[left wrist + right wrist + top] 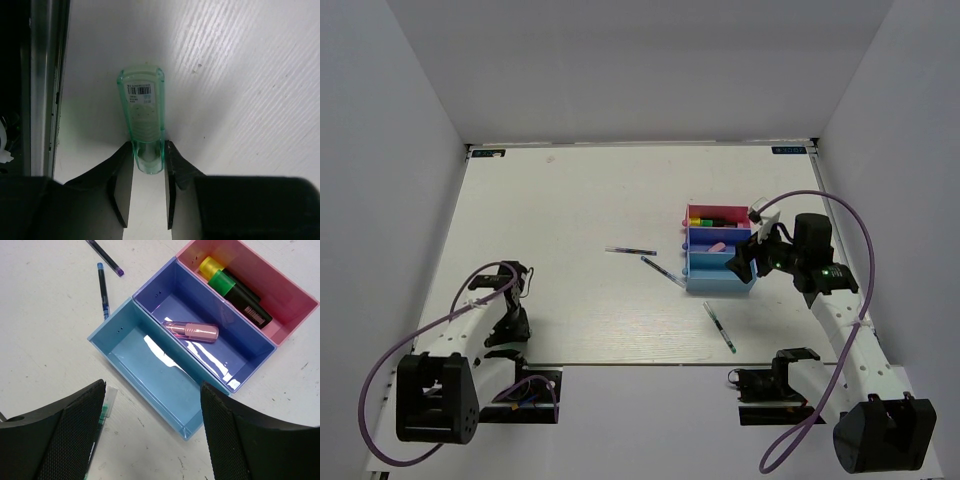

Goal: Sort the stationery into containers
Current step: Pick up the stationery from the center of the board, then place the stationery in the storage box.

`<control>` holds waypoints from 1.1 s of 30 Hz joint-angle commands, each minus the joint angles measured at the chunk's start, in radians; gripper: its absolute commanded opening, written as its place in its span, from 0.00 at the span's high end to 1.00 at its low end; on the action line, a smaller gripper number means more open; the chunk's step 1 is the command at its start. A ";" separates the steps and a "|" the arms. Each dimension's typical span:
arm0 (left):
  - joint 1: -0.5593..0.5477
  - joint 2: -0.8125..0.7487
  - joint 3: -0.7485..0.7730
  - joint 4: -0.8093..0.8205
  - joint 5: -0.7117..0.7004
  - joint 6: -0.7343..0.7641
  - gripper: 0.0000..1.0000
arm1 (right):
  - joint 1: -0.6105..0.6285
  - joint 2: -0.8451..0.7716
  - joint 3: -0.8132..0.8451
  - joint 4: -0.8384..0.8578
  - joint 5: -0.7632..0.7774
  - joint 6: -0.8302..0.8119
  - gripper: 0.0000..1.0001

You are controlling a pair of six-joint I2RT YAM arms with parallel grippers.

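Note:
A pale green highlighter (142,107) lies on the table, and my left gripper (149,150) is shut on its near end, low at the near left (517,275). My right gripper (152,385) hangs open over the right end of the light blue tray (125,335), which holds nothing. A pink highlighter (192,331) lies in the purple-blue tray (150,287). The pink tray (290,295) holds an orange-yellow highlighter (210,265) and a black one with a green cap (240,297). Three thin pens (630,250) (663,271) (720,327) lie loose on the table.
The three joined trays (705,282) sit right of centre. A green-ended pen (102,415) lies in front of the light blue tray. The table's near edge runs close to the left gripper, and white walls close the sides and back.

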 commanded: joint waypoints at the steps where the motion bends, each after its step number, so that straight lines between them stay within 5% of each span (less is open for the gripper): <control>1: 0.050 0.042 -0.164 0.162 -0.073 -0.054 0.74 | -0.007 -0.028 0.004 0.000 -0.031 -0.005 0.21; 6: 0.085 0.075 -0.155 0.223 -0.058 0.074 1.00 | -0.012 -0.021 0.003 0.000 -0.043 -0.004 0.21; 10: 0.064 0.110 -0.069 0.260 -0.035 0.235 1.00 | -0.019 -0.025 0.001 0.000 -0.051 -0.004 0.21; 22: -0.351 0.137 0.311 0.433 0.074 1.044 1.00 | -0.027 -0.015 -0.002 0.007 -0.048 -0.002 0.21; 29: -0.561 0.381 0.620 0.482 0.290 1.419 1.00 | -0.031 -0.016 -0.003 0.009 -0.026 -0.002 0.21; 33: -0.695 0.581 0.929 0.450 0.460 1.604 1.00 | -0.038 -0.019 -0.005 0.016 0.000 -0.008 0.21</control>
